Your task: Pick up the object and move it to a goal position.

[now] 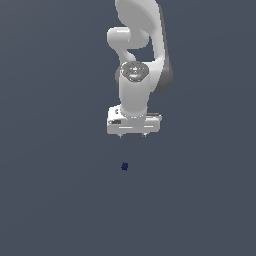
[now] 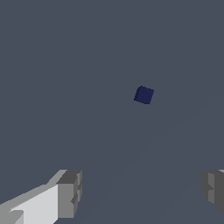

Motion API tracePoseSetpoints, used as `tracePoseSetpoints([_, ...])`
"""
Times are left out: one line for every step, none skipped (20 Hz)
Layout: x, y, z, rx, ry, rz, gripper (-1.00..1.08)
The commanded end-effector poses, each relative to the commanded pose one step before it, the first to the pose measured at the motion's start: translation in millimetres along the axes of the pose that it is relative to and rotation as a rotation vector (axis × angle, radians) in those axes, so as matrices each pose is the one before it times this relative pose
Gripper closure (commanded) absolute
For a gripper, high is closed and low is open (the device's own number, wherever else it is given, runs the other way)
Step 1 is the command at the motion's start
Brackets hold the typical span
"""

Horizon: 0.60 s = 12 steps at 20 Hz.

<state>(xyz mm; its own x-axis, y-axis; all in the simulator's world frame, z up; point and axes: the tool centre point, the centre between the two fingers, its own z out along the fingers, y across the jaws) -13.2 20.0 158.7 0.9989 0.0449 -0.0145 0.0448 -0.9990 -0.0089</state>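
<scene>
Your gripper [image 1: 132,135] hangs above the plain grey floor [image 1: 45,200] with nothing in it. The wrist view shows the two fingers [image 2: 70,192] set wide apart, with only bare floor in the gap between them, so read it as fully or nearly fully open.

The cube [image 1: 124,166] lies on the floor, apart from the gripper and clearly lower than it. In the exterior view it sits on the near side of the fingertips and a shade toward that view's left of the gripper's middle. In the wrist view the cube [image 2: 144,95] is out ahead of the fingers, not between them.

The relation your next move turns on: the cube is off-centre from the fingers, so judge a sideways shift toward the near side first, then a drop.

The cube looks turned slightly against the finger line (a small wrist twist may help; at this size the angle is hard to fix). As a cube it has no long axis.

One arm only, so no choice of side.

No brand, label or writing can be read. No goal marker shows in either view.
</scene>
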Motion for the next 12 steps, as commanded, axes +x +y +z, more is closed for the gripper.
tracePoseSetpoints([0.00, 0.01, 0.00, 0.00000, 0.00000, 0.00000, -0.92])
tracePoseSetpoints([0.03, -0.35, -0.16, 0.00014, 0.00000, -0.00068, -0.92])
tracePoseSetpoints([0.08, -1.15, -0.45, 0.00051, -0.00002, -0.00223, -0.92])
tracePoseSetpoints([0.13, -1.78, -0.75, 0.00080, -0.00003, -0.00350, -0.92])
tracePoseSetpoints([0.17, -2.52, -1.04, 0.00114, -0.00004, -0.00495, -0.92])
tracePoseSetpoints([0.20, -3.20, -1.34, 0.00145, -0.00005, -0.00631, -0.92])
tracePoseSetpoints([0.22, -3.75, -1.56, 0.00171, -0.00007, -0.00743, -0.92])
tracePoseSetpoints([0.16, -3.21, -1.34, 0.00147, -0.00006, -0.00642, -0.92])
tracePoseSetpoints([0.10, -2.46, -1.05, 0.00112, -0.00005, -0.00500, -0.92])
tracePoseSetpoints([0.04, -1.72, -0.75, 0.00078, -0.00004, -0.00357, -0.92])
tracePoseSetpoints([-0.01, -0.93, -0.44, 0.00042, -0.00003, -0.00203, -0.92])
tracePoseSetpoints([-0.04, -0.29, -0.12, 0.00010, -0.00001, -0.00068, -0.92])
